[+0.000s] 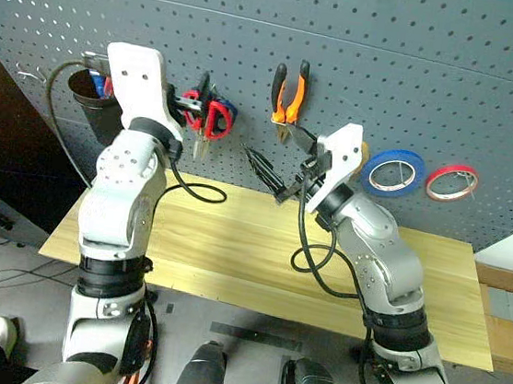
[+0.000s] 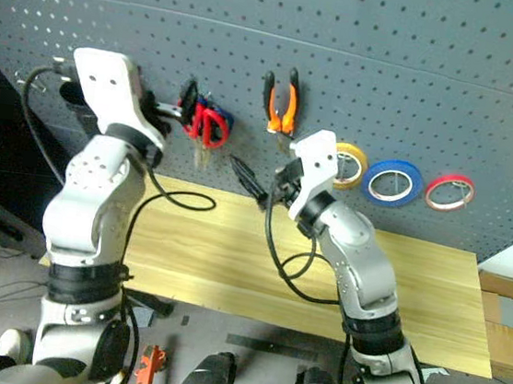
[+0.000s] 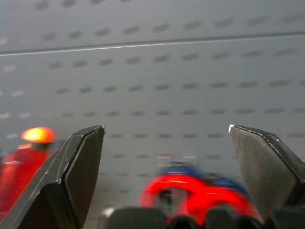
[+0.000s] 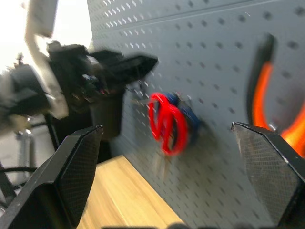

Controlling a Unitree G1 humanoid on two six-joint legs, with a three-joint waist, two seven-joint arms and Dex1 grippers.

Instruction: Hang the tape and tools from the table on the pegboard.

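Head views: red-handled scissors (image 1: 215, 119), pliers (image 1: 289, 96) and blue tape (image 1: 394, 172) hang on the pegboard (image 1: 364, 65) above the table (image 1: 232, 245).

Left wrist: left gripper (image 3: 164, 138) jaws apart, just before the scissors.

Right wrist: right gripper (image 4: 167, 131) jaws apart, empty.
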